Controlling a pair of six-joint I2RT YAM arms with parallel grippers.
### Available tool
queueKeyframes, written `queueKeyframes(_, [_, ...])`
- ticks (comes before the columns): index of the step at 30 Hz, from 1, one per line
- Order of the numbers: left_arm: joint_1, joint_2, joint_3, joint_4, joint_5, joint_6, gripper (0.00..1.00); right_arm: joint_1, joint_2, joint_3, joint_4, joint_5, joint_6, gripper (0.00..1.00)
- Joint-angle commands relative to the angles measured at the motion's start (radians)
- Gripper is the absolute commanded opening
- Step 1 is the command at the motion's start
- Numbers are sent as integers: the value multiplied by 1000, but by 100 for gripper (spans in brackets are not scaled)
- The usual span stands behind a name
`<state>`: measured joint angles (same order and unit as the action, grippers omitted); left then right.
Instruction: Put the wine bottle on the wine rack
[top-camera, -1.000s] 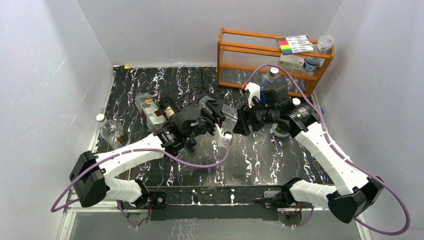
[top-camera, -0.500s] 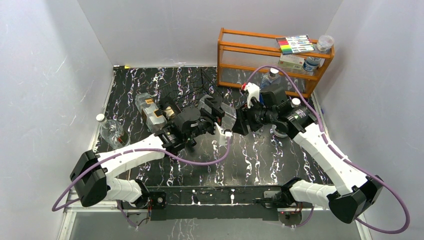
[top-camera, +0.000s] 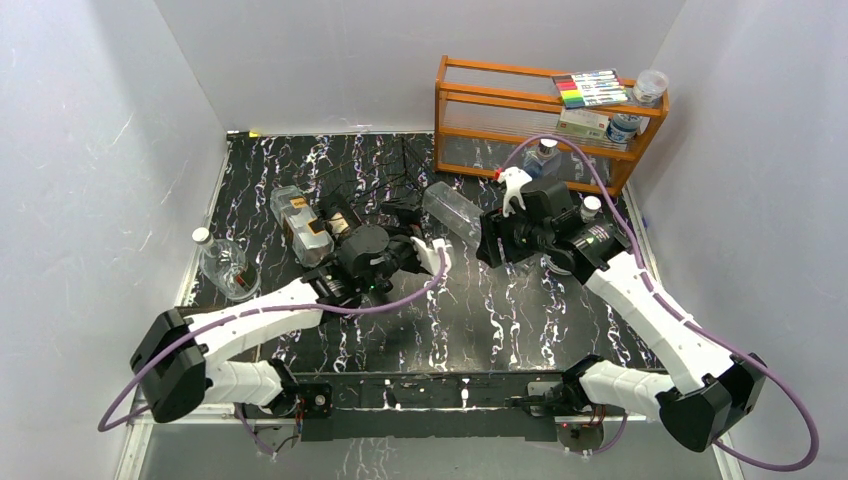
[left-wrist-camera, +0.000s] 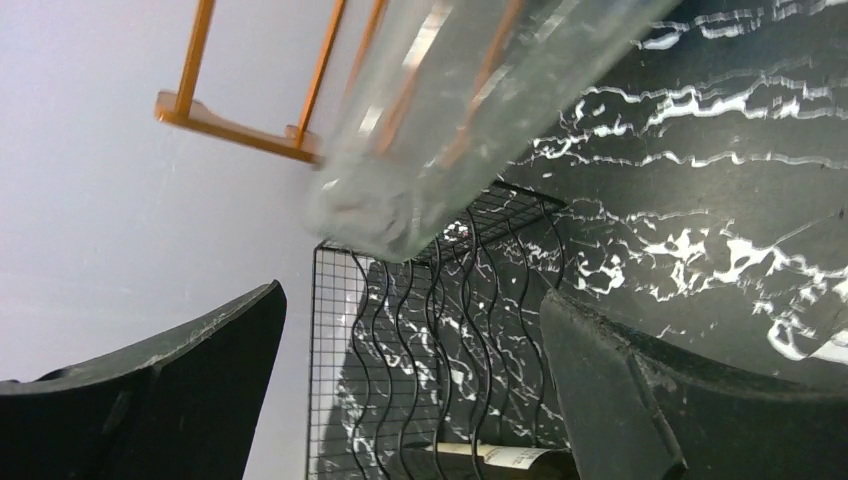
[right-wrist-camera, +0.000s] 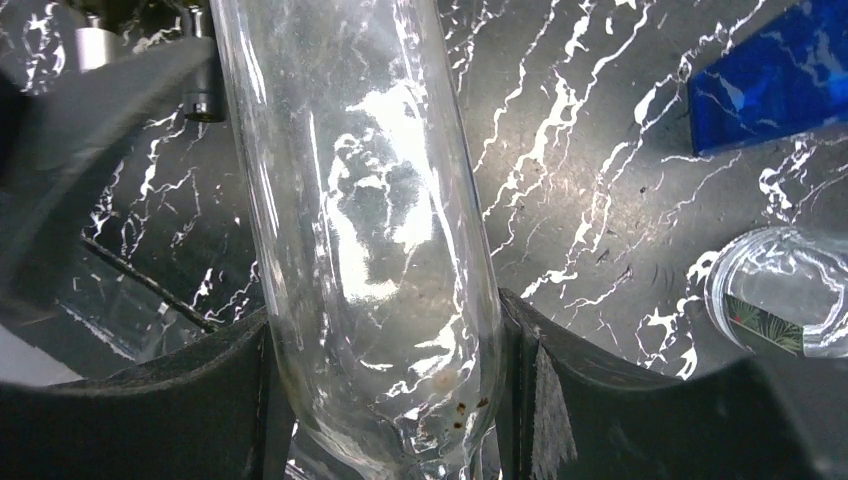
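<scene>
Evidently the right gripper (right-wrist-camera: 385, 340) alone clamps the wine bottle (top-camera: 451, 211), left gripper (left-wrist-camera: 410, 300) spread apart, freeing it for the wine rack (left-wrist-camera: 385, 400).

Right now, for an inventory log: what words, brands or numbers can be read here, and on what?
None legible.
Marker pack on the orange shelf: print too small.
Bottle label seen through the wine rack: blurred.
Jar label: pattern only.
Held wine bottle: no label showing.
</scene>
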<state>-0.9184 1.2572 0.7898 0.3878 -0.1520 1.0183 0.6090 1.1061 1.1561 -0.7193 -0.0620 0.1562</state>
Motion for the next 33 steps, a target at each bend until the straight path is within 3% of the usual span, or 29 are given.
queueKeyframes(1, [5,-123,20,-13,-51,-288,98,-3,-6,-31,108,22,34,0])
queueKeyframes(4, [5,-156,67,-26,-154,-495,98,-4,7,-68,123,9,42,0])
queueKeyframes(9, [6,-111,297,-271,-366,-756,98,18,48,-107,155,-5,77,0])
queueKeyframes(13, [6,-121,346,-312,-397,-824,98,55,75,-138,195,16,115,0])
queueKeyframes(20, [6,-180,400,-407,-324,-938,98,140,153,-171,286,43,209,0])
queueKeyframes(33, [5,-348,347,-501,-286,-949,98,258,295,-172,520,217,376,0])
